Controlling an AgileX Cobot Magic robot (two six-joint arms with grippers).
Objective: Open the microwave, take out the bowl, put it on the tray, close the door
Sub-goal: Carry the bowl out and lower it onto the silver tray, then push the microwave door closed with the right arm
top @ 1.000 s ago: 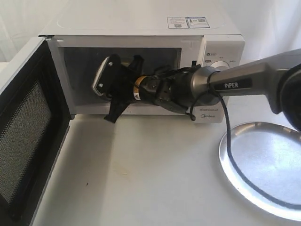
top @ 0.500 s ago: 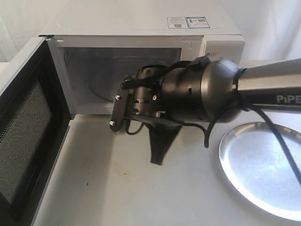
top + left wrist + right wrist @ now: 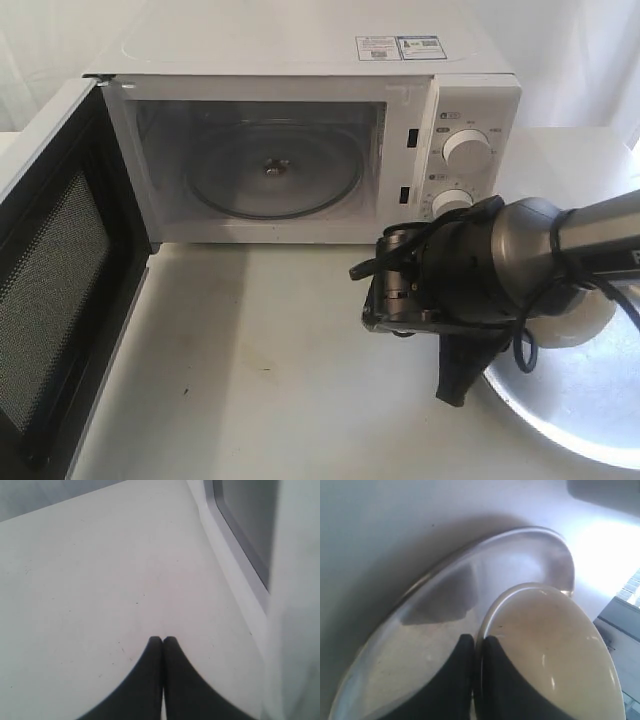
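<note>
In my exterior view the microwave [image 3: 300, 60] stands with its door [image 3: 50, 300] swung wide, and its cavity holds the glass turntable [image 3: 275, 170]. The bowl [image 3: 555, 645] hangs over the tray [image 3: 445, 615], its rim pinched by my right claw [image 3: 476, 647]; I cannot tell whether it touches. The right arm [image 3: 520, 260] reaches low across the bench [image 3: 260, 360]. My left claw [image 3: 162, 641] is clenched on nothing beside the door.

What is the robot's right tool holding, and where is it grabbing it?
The right tool pinches the small round cream-white bowl by its rim, over the shiny silver metal tray.
</note>
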